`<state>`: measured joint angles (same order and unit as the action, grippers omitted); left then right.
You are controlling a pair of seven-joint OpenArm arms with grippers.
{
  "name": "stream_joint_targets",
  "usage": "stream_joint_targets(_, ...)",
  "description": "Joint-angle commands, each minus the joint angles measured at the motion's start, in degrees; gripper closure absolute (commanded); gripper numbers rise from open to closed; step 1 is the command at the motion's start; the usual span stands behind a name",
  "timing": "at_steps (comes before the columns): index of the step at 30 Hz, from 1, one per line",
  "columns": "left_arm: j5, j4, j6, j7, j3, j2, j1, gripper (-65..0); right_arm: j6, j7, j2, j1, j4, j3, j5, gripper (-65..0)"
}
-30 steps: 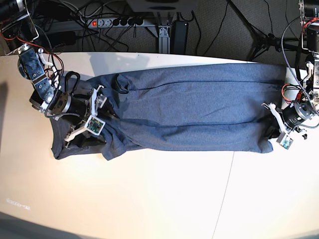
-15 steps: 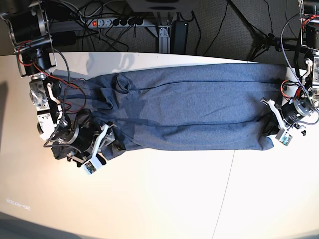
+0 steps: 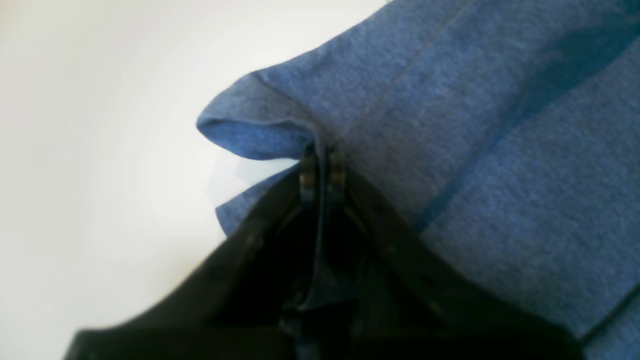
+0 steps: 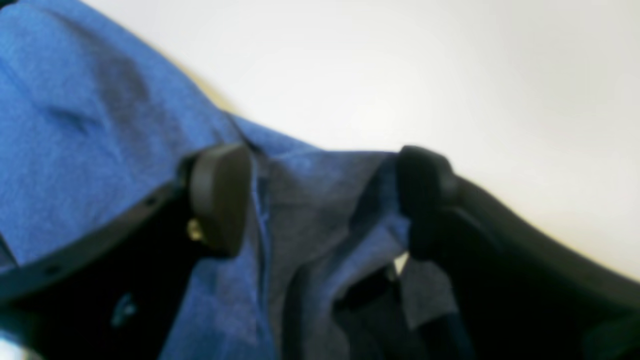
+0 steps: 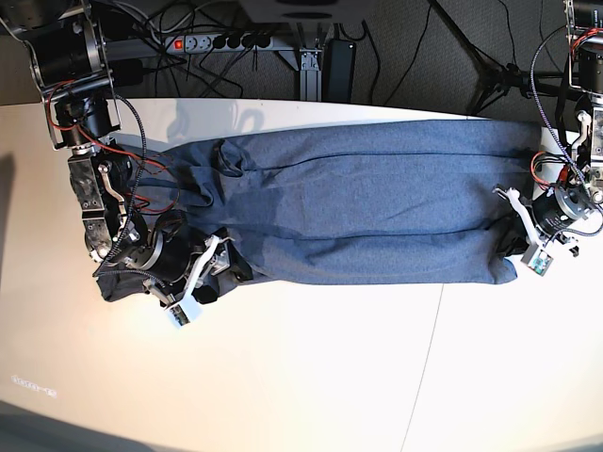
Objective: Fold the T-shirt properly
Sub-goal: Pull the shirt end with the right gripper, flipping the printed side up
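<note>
The slate-blue T-shirt lies stretched across the white table as a long band, plain side up, with lengthwise folds. My left gripper sits at the band's near right corner. In the left wrist view it is shut on the T-shirt hem, which curls up just past the tips. My right gripper is at the bunched near left end. In the right wrist view it is open, its pads set wide with wrinkled T-shirt fabric lying between them.
Beyond the table's far edge lie a power strip, tangled cables, a black box and stand legs. A seam runs through the bare tabletop in front of the shirt.
My right gripper has swung from the upper left part of the shirt down to its near left edge, and its jaws have narrowed a little. The left gripper has kept its grip and barely shifted.
</note>
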<state>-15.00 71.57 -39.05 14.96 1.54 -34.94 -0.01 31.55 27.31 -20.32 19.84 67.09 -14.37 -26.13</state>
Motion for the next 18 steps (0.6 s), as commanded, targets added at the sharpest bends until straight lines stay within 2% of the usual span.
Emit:
stream_joint_targets(1, -0.68, 0.90, -0.95, -1.07, -0.39, -1.09, -0.94, 0.0, 0.17, -0.37, -0.48, 1.51, 0.57, 0.55, -0.90, -29.1)
stream_joint_targets(4, -1.66, 0.90, -0.95, -1.09, -0.39, -1.09, -0.94, 0.0, 0.20, 0.13, -0.50, 1.20, 0.55, 0.55, -0.81, -2.6)
stream_joint_targets(5, -2.05, 0.90, -0.95, -1.09, -0.39, -1.09, -0.94, 0.0, 0.20, 0.13, -0.50, 1.16, 0.55, 0.55, -0.79, 0.0)
stream_joint_targets(14, -2.95, 0.90, -0.95, -1.03, -0.39, -1.09, -0.94, 0.0, 0.24, 0.11, -0.48, 1.05, 0.98, 0.55, -0.94, 0.0)
stream_joint_targets(18, -2.95, 0.90, -0.95, -1.03, -0.39, -1.09, -0.92, 0.0, 0.44, 0.11, -0.70, -0.63, 4.94, 0.55, -0.90, 0.0)
